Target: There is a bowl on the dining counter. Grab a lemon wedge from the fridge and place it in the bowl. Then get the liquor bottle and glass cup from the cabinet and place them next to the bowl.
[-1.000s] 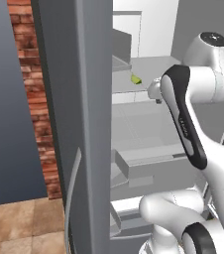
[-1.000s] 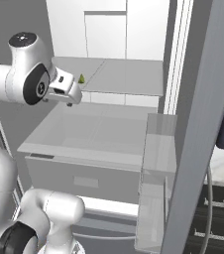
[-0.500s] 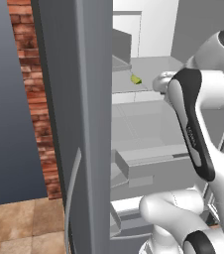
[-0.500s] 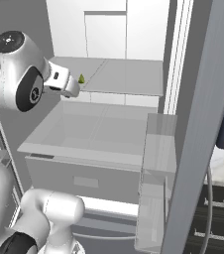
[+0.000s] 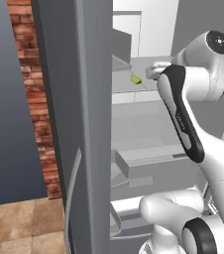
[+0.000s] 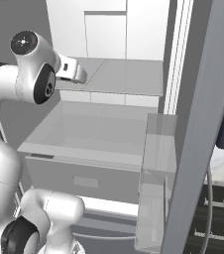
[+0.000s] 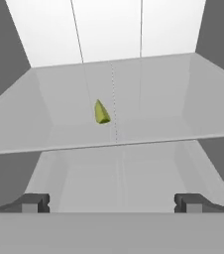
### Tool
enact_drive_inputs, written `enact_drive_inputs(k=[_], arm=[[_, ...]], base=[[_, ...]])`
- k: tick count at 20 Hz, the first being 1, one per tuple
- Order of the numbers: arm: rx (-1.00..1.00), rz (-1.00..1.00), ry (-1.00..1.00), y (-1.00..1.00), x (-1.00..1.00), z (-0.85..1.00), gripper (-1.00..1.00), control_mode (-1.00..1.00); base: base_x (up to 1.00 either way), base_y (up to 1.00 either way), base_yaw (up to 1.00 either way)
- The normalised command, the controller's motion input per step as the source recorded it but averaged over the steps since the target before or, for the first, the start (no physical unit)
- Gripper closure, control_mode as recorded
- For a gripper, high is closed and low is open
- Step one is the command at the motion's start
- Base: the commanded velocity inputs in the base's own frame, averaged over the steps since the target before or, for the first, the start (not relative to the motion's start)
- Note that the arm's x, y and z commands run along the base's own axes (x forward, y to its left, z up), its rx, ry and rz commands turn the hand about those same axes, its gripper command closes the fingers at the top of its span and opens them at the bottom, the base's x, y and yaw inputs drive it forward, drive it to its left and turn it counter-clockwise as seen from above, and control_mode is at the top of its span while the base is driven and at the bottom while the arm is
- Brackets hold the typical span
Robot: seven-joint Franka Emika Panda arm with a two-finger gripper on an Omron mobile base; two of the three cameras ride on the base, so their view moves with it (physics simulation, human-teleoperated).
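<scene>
A small yellow-green lemon wedge (image 7: 101, 112) lies alone on the grey fridge shelf (image 7: 173, 121), a little left of centre in the hand view. My gripper (image 7: 111, 202) is open and level with the shelf's front edge, short of the wedge, with nothing between its fingertips (image 7: 34, 202). From the left base view the wedge (image 5: 135, 79) sits just left of my hand (image 5: 155, 71). In the right base view my hand (image 6: 73, 70) reaches over the shelf's left front corner and covers the wedge.
The open fridge door (image 5: 84, 124) stands tall on the left, beside a brick wall (image 5: 29, 74). Below the shelf is a pulled-out grey drawer (image 6: 94, 129). A clear door bin (image 6: 156, 163) hangs on the right door (image 6: 203, 124).
My hand has risen from below shelf height to level with the shelf, closer to the lemon wedge. The jaws have stayed open. The wedge has not moved.
</scene>
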Motion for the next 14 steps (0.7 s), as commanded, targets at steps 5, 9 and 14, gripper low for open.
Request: enact_drive_inputs(k=[5,9,14], arm=[[0.0,0.0,0.02,0.0,0.83,0.01,-1.0,-1.0],[0.0,0.01,0.07,0.0,0.86,-0.07,-1.0,-1.0],[0.0,0.03,0.01,0.0,0.8,-0.17,-1.0,-1.0]], base=[[0.0,0.0,0.0],[0.0,0.0,0.0],[0.0,0.0,0.0]])
